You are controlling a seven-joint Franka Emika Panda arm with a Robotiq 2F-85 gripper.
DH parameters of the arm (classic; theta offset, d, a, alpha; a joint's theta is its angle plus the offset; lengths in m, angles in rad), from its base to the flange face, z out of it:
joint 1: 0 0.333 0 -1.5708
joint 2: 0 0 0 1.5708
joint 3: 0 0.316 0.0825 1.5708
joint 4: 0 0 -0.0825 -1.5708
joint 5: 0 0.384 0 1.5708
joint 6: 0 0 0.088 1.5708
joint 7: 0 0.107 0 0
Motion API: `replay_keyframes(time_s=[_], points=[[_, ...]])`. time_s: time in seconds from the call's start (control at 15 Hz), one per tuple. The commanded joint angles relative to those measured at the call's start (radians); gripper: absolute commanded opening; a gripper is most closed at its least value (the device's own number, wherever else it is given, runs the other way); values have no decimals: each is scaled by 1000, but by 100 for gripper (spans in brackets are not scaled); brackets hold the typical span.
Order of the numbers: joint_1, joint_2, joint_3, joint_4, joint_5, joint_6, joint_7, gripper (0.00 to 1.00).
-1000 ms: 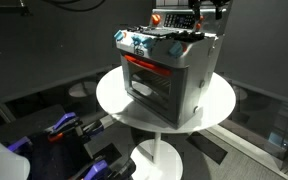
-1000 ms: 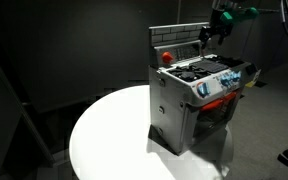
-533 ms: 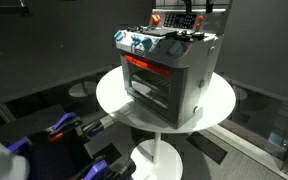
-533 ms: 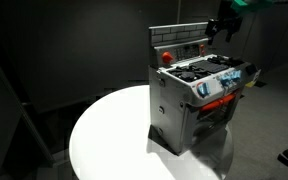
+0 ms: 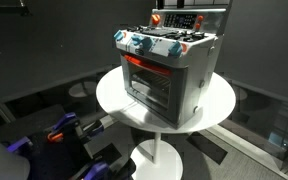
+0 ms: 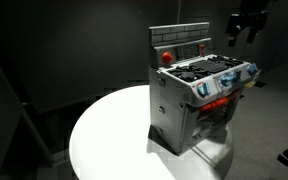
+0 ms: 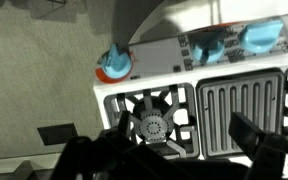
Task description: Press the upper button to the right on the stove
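Note:
The stove (image 5: 169, 70) is a small silver-grey toy oven with a red-trimmed door. It stands on a round white table (image 5: 219, 105) and shows in both exterior views (image 6: 184, 105). Its raised back panel (image 6: 179, 38) carries a red button (image 6: 165, 56) at one end. My gripper (image 6: 246, 22) hangs in the air above and beside the stove, clear of the panel. In the wrist view the gripper (image 7: 184, 150) is open and empty, looking down on a round burner (image 7: 152, 125), a ribbed griddle (image 7: 239, 105) and blue knobs (image 7: 209, 45).
The table (image 6: 104, 130) has bare surface in front of the stove. Dark curtains surround the scene. Blue and black equipment (image 5: 59, 130) lies on the floor below the table.
My gripper has lifted up and away from the stove's back panel, leaving one exterior view at the top and moving right in the other. The stove has not moved.

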Motion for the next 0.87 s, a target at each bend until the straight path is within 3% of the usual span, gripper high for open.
replay_keyframes(time_s=[0.0, 0.4, 0.8], points=[[-2, -150, 10, -140, 19, -40, -56, 100], [-2, -283, 14, -260, 24, -81, -116, 100], [-10, -272, 21, -254, 17, -72, -97, 100]])
